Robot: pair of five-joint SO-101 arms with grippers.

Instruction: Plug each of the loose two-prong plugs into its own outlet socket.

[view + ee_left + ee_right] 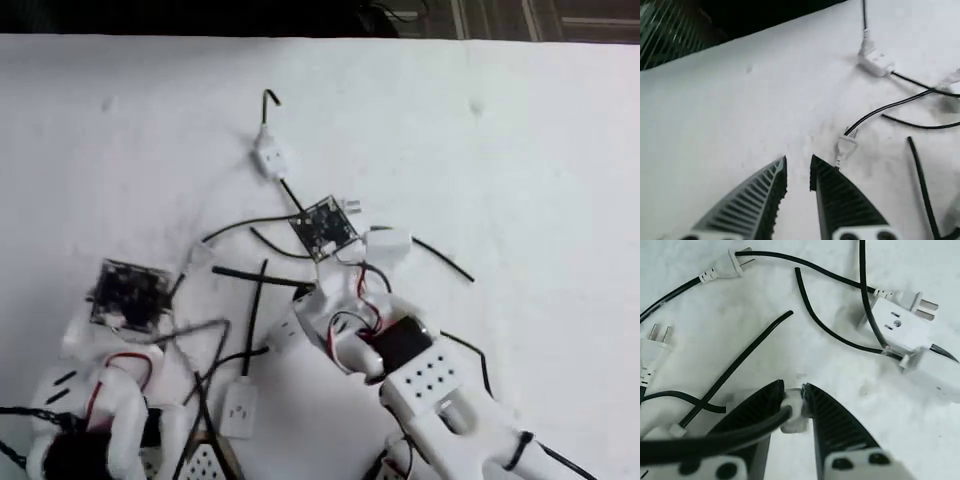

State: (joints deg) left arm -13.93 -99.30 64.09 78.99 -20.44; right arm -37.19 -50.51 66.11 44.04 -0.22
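Observation:
My right gripper (795,405) is shut on a small white plug (792,412) whose black cord crosses one finger. Past it on the white table lie two loose two-prong plugs (655,347) (730,267) and a white outlet socket (900,330). My left gripper (797,172) hovers low over the table, its fingers a narrow gap apart with nothing between them. A white plug (846,146) lies just beside its tips, and an outlet socket (874,60) sits farther off. From above, sockets (270,155) (388,240) (240,408) lie around the arms.
Loose black cords (250,310) cross between the two arms. A cut black cable piece (740,357) lies in front of the right gripper. The table's far edge (320,38) meets a dark background. Bare tabletop spreads to the far left and right.

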